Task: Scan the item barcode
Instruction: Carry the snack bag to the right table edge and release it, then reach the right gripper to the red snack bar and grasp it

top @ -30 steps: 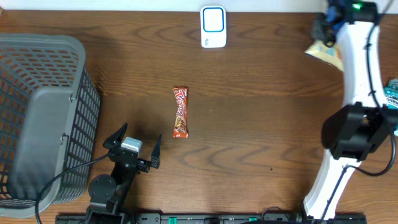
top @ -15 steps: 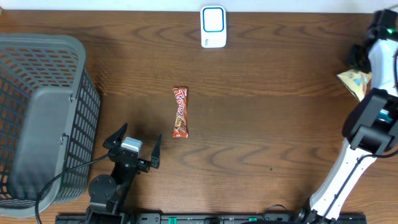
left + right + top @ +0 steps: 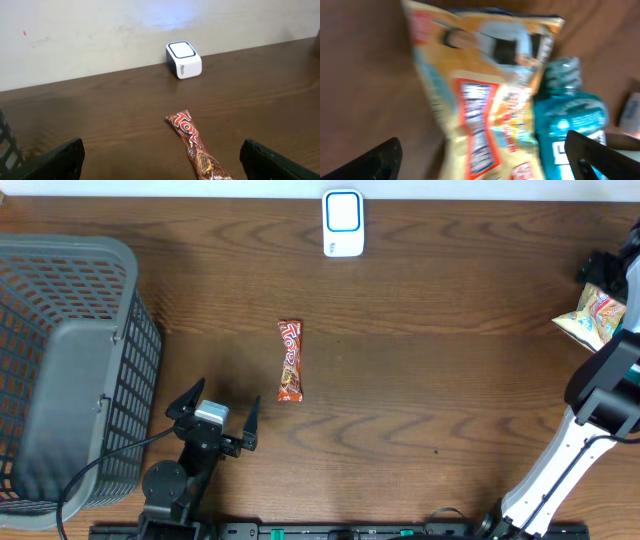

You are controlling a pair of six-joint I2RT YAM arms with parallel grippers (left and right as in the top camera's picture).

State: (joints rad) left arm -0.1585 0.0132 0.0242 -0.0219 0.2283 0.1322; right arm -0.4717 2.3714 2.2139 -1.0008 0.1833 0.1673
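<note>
The white scanner (image 3: 342,222) with a blue-rimmed face stands at the table's far edge, also visible as the scanner (image 3: 184,59). A red-brown candy bar (image 3: 289,360) lies mid-table, just ahead and right of my left gripper (image 3: 222,398), which is open and empty. In the left wrist view the candy bar (image 3: 195,147) runs toward the right finger of the left gripper (image 3: 162,160). A yellow snack bag (image 3: 598,315) lies at the right edge. My right gripper (image 3: 482,155) hovers over the snack bag (image 3: 480,105), blurred, jaws wide apart and nothing gripped.
A grey mesh basket (image 3: 120,260) fills the left side of the table. A teal bottle (image 3: 572,122) lies against the snack bag's right side. The right arm's white links (image 3: 560,460) rise along the right edge.
My right arm swung from the back of the table out to the right edge with the snack bag, then opened its jaws; the bag now lies there. Left arm and candy bar unmoved.
</note>
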